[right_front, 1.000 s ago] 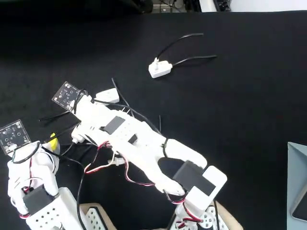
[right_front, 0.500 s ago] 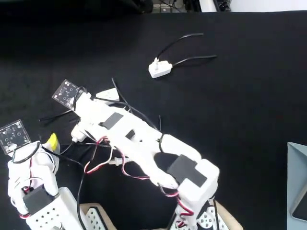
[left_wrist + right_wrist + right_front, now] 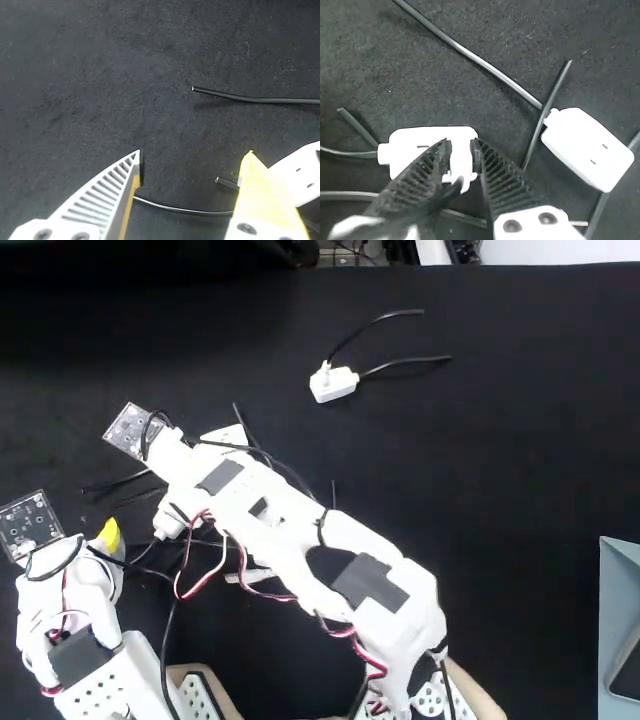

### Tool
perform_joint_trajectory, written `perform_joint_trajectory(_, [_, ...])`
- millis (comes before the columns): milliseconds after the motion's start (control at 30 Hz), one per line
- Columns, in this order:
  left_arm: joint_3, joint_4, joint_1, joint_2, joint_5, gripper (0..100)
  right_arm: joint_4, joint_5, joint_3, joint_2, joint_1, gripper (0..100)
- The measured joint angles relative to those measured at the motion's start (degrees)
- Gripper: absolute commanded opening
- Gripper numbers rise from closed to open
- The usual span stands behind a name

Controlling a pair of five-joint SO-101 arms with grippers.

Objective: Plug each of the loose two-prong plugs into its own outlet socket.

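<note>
My right gripper (image 3: pixel 460 146) has its black fingers (image 3: pixel 492 172) closed tight on a white two-prong plug (image 3: pixel 420 142) held over a white outlet socket on the black mat, with the plug's black wire running back toward the camera. Beside it lies another white outlet socket (image 3: pixel 587 147) with two slots; it also appears beside the right arm (image 3: pixel 270 515) as a white block (image 3: pixel 226 437). A white outlet socket with a plug (image 3: pixel 333 383) already in it and two black wires lies farther back. My left gripper (image 3: pixel 194 155) hangs open over bare mat and loose wire ends, its yellow fingertip (image 3: pixel 108 533) at the near left.
Black wires (image 3: pixel 250 98) cross the mat around both grippers. The right arm stretches diagonally from the near middle to the left. A grey object (image 3: pixel 620 620) sits at the right edge. The far and right parts of the mat are bare.
The right arm has lowered its gripper a little and turned it slightly. The left arm has kept still.
</note>
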Motion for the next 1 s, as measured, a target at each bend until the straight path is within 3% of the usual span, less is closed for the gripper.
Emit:
perform_joint_trajectory(400, [0.62,0.00,0.00,0.00,0.00,31,8.88,-0.09,-9.32,5.71,0.00,1.4])
perform_joint_trajectory(633, [0.88,0.00,0.00,0.00,0.00,31,20.92,-3.87,-16.79,6.59,-0.26,21.1])
perform_joint_trajectory(800, [0.88,0.00,0.00,0.00,0.00,35,31.30,-7.38,-22.59,3.87,0.00,15.7])
perform_joint_trajectory(1000, [0.88,0.00,2.37,0.00,-1.14,36,38.51,-7.47,-25.49,-7.56,0.00,1.6])
